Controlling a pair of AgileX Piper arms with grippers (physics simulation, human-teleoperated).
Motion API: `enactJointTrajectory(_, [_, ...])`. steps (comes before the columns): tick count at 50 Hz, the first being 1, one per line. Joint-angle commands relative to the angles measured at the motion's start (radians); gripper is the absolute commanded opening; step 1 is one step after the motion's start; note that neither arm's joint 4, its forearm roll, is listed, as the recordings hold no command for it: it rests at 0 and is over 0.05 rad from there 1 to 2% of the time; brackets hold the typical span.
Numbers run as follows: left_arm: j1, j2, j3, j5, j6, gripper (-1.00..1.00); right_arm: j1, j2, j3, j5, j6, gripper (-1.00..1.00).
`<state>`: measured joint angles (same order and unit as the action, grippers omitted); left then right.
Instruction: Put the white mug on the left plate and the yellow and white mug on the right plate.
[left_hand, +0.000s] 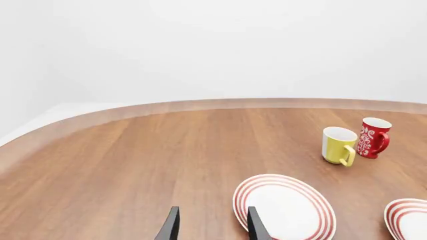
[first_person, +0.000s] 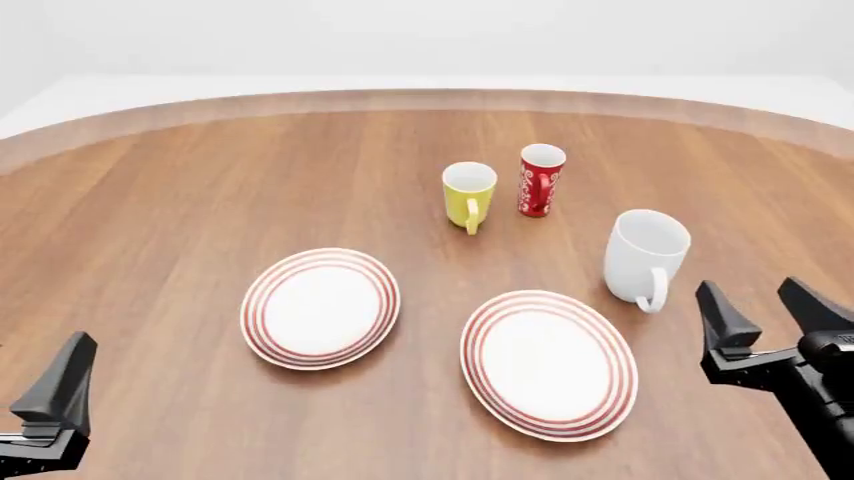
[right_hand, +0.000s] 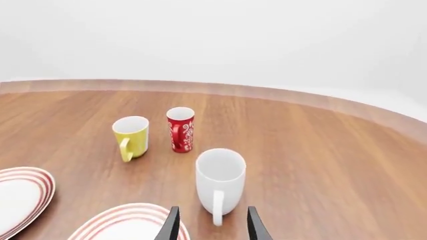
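The right gripper (first_person: 771, 313) hovers above the table (first_person: 160, 200) with its jaws spread wide and nothing between them. The white mug (first_person: 645, 257) stands upright just ahead of it and slightly to its left, handle turned back toward the gripper. The right plate (first_person: 549, 363) lies to its left, bare. Farther ahead and left stand the yellow mug (first_person: 469, 194) and, just beside it, a red cup (first_person: 541, 180). The left gripper (left_hand: 211, 227) is also open and empty, with the left plate (first_person: 320, 307) ahead and to its right.
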<state>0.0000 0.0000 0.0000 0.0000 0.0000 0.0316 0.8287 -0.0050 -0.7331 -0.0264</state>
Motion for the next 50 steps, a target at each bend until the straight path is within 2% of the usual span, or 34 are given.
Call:
enactJointTrajectory(1, [0.0, 0.0, 0.0, 0.0, 0.0, 1.0, 0.004, 0.155, -0.004, -0.132, 0.006, 1.0])
enactJointTrajectory(8, [0.0, 0.0, 0.0, 0.0, 0.0, 1.0, 0.003, 0.266, -0.01, -0.222, 0.007, 1.0])
enactJointTrajectory(21, [0.0, 0.0, 0.0, 0.0, 0.0, 1.0, -0.002, 0.392, -0.029, -0.311, 0.013, 1.0])
enactJointTrajectory(50, [0.0, 0.0, 0.0, 0.0, 0.0, 1.0, -0.018, 0.651, -0.127, -0.429, 0.036, 1.0])
